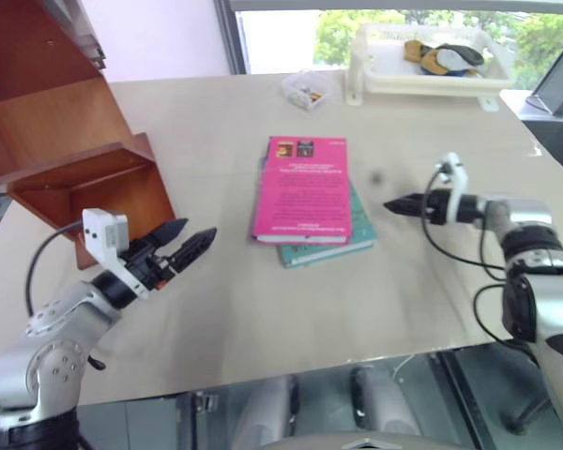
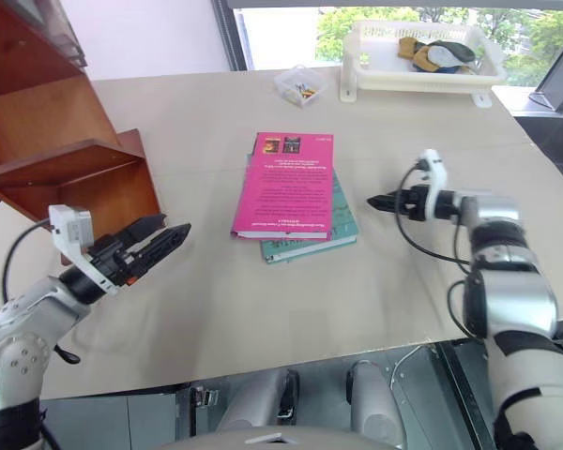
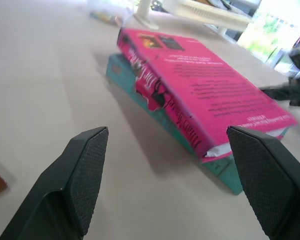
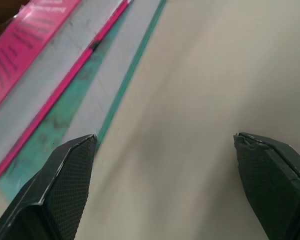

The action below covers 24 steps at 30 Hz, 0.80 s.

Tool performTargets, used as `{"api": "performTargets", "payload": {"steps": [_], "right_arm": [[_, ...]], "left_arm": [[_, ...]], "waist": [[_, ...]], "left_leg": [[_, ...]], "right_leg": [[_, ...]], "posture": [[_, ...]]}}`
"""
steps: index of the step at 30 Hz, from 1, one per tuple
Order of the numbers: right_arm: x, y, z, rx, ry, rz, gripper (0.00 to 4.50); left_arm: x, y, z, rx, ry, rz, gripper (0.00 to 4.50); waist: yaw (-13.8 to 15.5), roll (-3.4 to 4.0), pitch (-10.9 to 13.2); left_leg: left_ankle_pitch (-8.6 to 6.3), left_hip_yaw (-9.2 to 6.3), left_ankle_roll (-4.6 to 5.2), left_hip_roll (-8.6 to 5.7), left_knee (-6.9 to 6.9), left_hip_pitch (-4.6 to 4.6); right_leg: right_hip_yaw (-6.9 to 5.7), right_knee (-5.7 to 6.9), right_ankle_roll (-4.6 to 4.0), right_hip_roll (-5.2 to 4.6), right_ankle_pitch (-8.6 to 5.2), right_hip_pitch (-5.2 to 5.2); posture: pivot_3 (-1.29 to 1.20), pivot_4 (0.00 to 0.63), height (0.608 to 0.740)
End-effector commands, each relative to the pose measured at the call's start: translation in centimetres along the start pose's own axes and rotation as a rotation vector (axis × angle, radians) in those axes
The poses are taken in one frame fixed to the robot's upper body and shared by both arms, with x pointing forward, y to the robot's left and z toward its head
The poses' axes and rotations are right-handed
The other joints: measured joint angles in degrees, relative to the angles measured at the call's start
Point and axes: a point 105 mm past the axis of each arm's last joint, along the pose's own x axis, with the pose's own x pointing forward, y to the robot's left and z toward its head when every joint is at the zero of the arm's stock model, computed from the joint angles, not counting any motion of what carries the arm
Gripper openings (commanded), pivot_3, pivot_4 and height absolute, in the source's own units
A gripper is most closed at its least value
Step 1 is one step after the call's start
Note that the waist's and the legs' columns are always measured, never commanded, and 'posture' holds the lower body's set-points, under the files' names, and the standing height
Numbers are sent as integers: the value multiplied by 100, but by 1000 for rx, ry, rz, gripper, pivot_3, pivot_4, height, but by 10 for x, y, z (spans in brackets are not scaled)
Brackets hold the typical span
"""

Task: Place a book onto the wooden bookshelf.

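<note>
Book (image 1: 300,187): bright pink, thick, flat atop teal book (image 1: 357,234); both tools released, left (image 1: 190,246), right (image 1: 401,204).

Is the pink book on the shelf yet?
Not yet. The pink book lies on the teal book on the table. The left gripper and right gripper, both open and empty, flank it. Grabbing, lifting and placing it on the wooden bookshelf remain.
</note>
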Motion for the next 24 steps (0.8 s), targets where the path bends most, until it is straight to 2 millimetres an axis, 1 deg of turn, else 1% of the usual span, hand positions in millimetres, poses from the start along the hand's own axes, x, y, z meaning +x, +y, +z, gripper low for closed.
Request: {"api": "performTargets", "payload": {"steps": [1, 3, 5, 8, 11, 13, 17, 21, 24], "right_arm": [[-29, 20, 16, -44, -80, 37, 4500], [-39, 30, 8, -46, -82, 38, 4500], [-47, 39, -1, -48, -77, 26, 4500], [-58, 41, -7, -37, -88, -31, 4500], [-64, 42, -8, -36, -93, -68, 4500], [-68, 42, -9, -36, -97, -88, 4500], [-75, 45, -8, -37, -110, -106, 4500], [-76, 46, -9, -35, -114, -114, 4500], [-78, 45, -9, -34, -119, -127, 4500]], "left_arm": [[10, 15, -2, -206, 4, -14, 4044], [22, 16, 5, -320, -26, -73, 4044], [38, 25, 11, -487, -54, -110, 4044], [66, 31, 1, -642, 25, -130, 4044], [79, 31, -3, -685, 89, -148, 4044], [87, 24, -4, -710, 132, -196, 4044], [101, 12, -20, -713, 262, -256, 4044], [107, 6, -26, -724, 315, -297, 4044], [108, 0, -36, -736, 373, -332, 4044]], "waist": [[40, 0, 0], [53, 1, 0], [53, -2, -1], [62, -3, -2], [32, -5, -2], [31, -6, -3], [59, -7, -3], [59, -8, -3], [59, -8, -3]], "left_leg": [[0, -1, 1, 1, 1, 0], [0, -2, 1, 3, 2, 1], [-3, -4, 7, 3, 11, 2], [-6, -6, 13, 0, 43, 10], [-6, -3, 15, -6, 69, 15], [-6, -1, 15, -7, 76, 16], [-4, -5, 10, -6, 76, 11], [-5, -4, 12, -2, 76, 10], [-5, -4, 13, -1, 76, 9]], "right_leg": [[-1, 1, 0, 3, 0, -1], [-1, 5, 0, 7, 0, 0], [-3, 14, 2, 10, 0, 0], [-3, 50, 3, 17, -1, 6], [0, 73, 4, 19, -1, 13], [2, 80, 4, 21, -1, 14], [0, 78, 3, 27, -2, 11], [2, 76, 3, 24, -2, 12], [2, 76, 3, 23, -2, 11]], "posture": [[0, 150, 740], [0, 150, 740], [0, 150, 740], [0, 150, 740], [0, 150, 740], [0, 150, 740], [0, 150, 740], [0, 150, 740], [0, 150, 740]]}}
